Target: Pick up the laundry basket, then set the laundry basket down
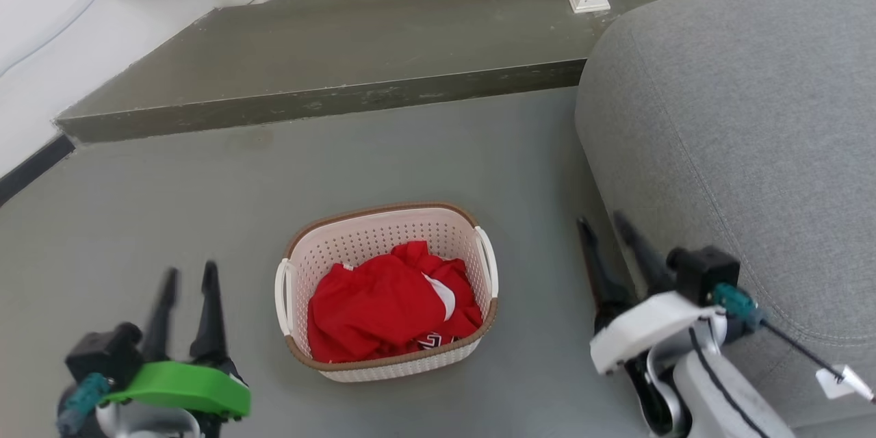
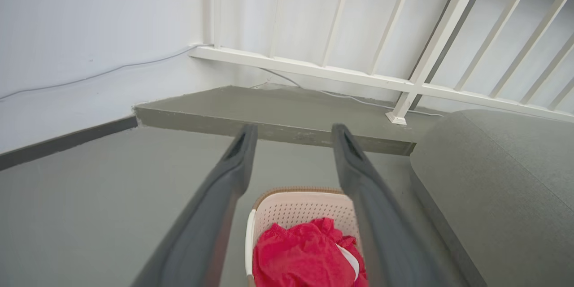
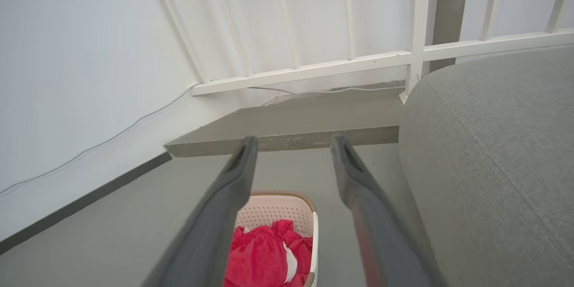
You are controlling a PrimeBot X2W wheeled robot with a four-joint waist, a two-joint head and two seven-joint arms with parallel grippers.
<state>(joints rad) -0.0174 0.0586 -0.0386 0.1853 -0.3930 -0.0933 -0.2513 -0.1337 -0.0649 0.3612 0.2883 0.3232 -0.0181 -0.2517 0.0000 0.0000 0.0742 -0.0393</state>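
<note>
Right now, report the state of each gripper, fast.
Left gripper: open, empty, left of the laundry basket.
Right gripper: open, empty, right of the laundry basket.

Bright, even light casts only faint, soft shadows; the fingers (image 2: 210,224) blur out of focus toward both wrist views' bottom edge.

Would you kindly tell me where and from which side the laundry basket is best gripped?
I'd grip the white loop handles: left handle with the left claw, right handle with the right claw, each from its outer side. The laundry basket stands upright on the floor between the claws, loops jutting from its short walls, and a red garment fills the inside.
</note>
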